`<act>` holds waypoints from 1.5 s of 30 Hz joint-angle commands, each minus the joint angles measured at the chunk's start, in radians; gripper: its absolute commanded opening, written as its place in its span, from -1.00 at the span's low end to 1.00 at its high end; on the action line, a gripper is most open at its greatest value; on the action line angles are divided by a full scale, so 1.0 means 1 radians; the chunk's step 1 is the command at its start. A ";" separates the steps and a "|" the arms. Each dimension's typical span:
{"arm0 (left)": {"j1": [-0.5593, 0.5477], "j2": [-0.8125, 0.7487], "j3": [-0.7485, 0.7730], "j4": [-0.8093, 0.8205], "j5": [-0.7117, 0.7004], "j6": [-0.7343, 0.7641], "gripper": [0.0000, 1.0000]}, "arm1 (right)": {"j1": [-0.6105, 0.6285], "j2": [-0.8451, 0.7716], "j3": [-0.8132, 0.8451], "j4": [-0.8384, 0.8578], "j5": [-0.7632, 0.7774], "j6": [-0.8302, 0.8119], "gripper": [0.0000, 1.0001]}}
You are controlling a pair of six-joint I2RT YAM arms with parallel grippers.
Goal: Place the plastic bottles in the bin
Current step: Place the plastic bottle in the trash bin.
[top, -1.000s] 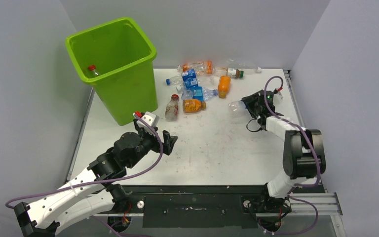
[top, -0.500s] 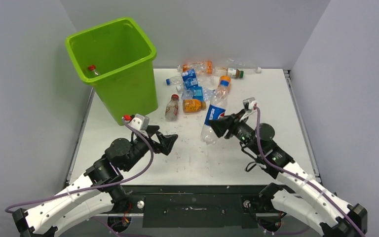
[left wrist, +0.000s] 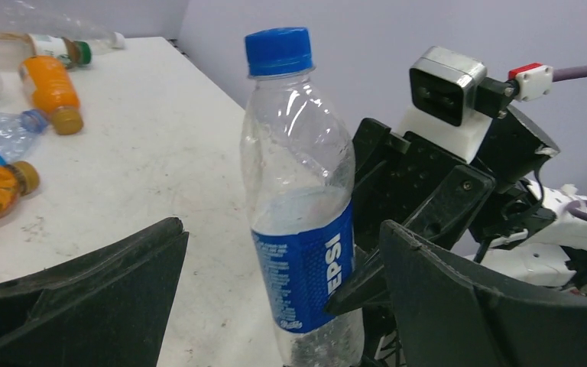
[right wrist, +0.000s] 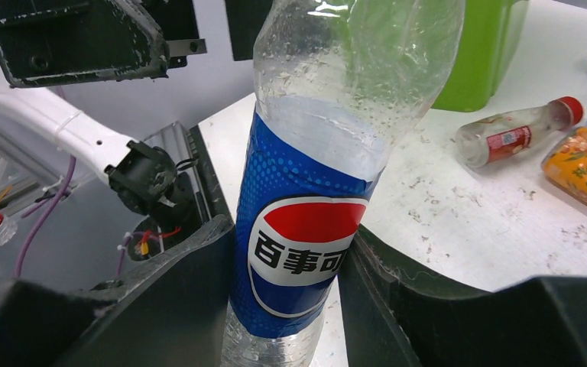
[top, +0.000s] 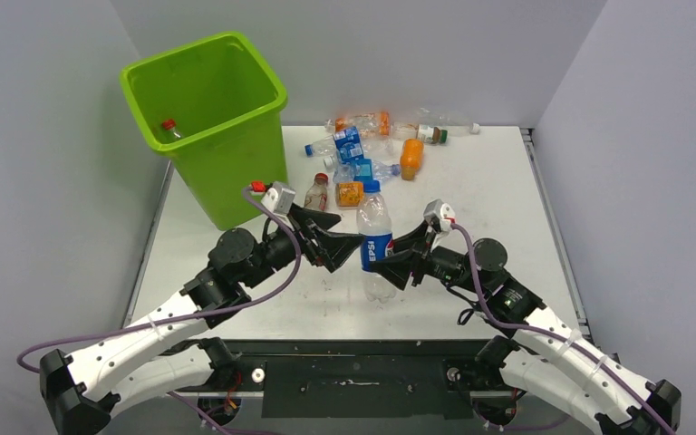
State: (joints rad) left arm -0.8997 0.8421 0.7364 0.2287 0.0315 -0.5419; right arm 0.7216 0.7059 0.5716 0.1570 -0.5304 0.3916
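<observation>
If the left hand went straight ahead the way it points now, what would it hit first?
Most likely the upright Pepsi bottle held in the right hand: it stands just ahead, lined up with the gap of the open left hand.

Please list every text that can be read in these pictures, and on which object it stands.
"EPSI": blue label of the upright clear plastic bottle with a blue cap.
"百事可": same label, seen from the right wrist.
Labels of the lying bottles behind: too small or blurred to read.
</observation>
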 commanded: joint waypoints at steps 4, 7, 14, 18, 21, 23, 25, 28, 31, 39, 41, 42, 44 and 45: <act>0.005 0.061 0.085 0.097 0.098 -0.053 0.92 | 0.034 0.015 -0.013 0.148 -0.087 0.006 -0.89; 0.006 0.086 0.093 0.065 0.081 -0.049 0.92 | 0.051 0.019 -0.006 0.148 -0.077 -0.001 -0.89; 0.005 0.124 0.088 0.115 0.169 -0.069 0.44 | 0.097 0.042 0.001 0.111 -0.026 -0.040 -0.89; 0.005 0.124 0.076 0.133 0.184 -0.073 -0.18 | 0.110 0.044 0.006 0.077 0.010 -0.053 -0.82; 0.005 0.115 0.062 0.166 0.194 -0.073 -0.37 | 0.112 0.052 0.014 0.048 0.041 -0.049 -0.22; 0.005 0.108 0.054 0.189 0.194 -0.073 -0.44 | 0.113 0.069 0.017 0.038 0.047 -0.043 0.12; 0.005 0.101 0.050 0.209 0.194 -0.073 -0.48 | 0.118 0.092 0.020 0.030 0.063 -0.039 0.19; 0.005 0.087 0.043 0.228 0.184 -0.072 -0.52 | 0.128 0.115 0.018 0.021 0.097 -0.041 0.03; 0.005 0.075 0.039 0.234 0.171 -0.072 -0.45 | 0.133 0.125 0.010 0.026 0.121 -0.039 -0.59; 0.007 0.039 0.058 0.189 0.106 -0.053 0.93 | 0.149 0.075 -0.013 0.041 0.175 -0.057 -0.89; 0.010 0.025 0.083 0.151 0.060 -0.030 0.95 | 0.152 0.064 -0.008 0.024 0.192 -0.076 -0.89; 0.012 0.019 0.100 0.123 0.034 -0.022 0.93 | 0.155 0.058 -0.005 0.013 0.202 -0.085 -0.89; 0.026 0.025 0.156 0.048 -0.016 -0.014 0.93 | 0.160 0.051 0.002 -0.006 0.222 -0.103 -0.89; 0.038 0.044 0.194 -0.007 -0.022 -0.013 0.94 | 0.164 0.049 0.006 -0.016 0.233 -0.113 -0.89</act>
State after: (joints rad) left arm -0.8864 0.8917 0.7803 0.2909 0.0990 -0.5797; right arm 0.8730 0.7769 0.5648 0.1684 -0.3740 0.3317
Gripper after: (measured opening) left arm 0.968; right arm 0.375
